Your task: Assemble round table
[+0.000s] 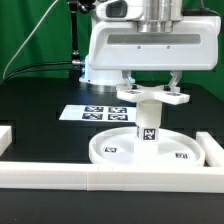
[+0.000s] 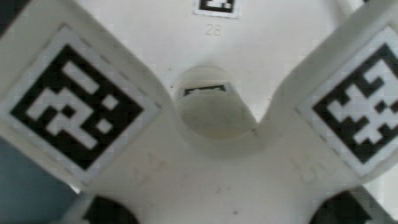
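Observation:
The large round rimmed disc lies flat on the black table. The short cylindrical leg, with a tag on its side, stands upright at the disc's middle. The cross-shaped piece sits level on top of the leg. My gripper comes straight down over it, a finger on each side, shut on the cross-shaped piece. In the wrist view the cross-shaped piece fills the picture with two tagged arms, the leg showing below between them. My gripper shows only as dark fingertips at the piece's edges.
The marker board lies flat on the table behind the disc, toward the exterior view's left. Long white border bars run along the front, the right and the left.

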{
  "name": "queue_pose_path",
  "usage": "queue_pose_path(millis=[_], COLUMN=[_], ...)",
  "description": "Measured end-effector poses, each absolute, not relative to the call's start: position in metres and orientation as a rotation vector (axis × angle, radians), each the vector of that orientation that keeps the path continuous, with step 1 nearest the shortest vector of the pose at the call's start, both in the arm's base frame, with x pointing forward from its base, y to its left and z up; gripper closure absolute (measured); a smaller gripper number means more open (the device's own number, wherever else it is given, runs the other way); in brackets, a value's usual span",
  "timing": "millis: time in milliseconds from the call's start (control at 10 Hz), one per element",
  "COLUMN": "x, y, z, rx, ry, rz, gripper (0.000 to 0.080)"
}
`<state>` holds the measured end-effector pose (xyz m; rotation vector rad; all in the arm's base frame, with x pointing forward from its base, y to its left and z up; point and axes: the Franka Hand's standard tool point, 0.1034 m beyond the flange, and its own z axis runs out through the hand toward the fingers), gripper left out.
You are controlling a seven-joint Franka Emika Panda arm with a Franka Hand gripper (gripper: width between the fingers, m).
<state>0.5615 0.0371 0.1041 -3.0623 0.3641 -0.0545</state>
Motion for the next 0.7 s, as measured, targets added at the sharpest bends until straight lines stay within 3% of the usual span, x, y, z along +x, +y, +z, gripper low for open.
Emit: queue_pose_path(millis=[700], x=[0.5635], y=[0.0404], z=[0.1035], rx=[-2.687], ry=[1.413], rz=[-0.052], gripper=[0.0351])
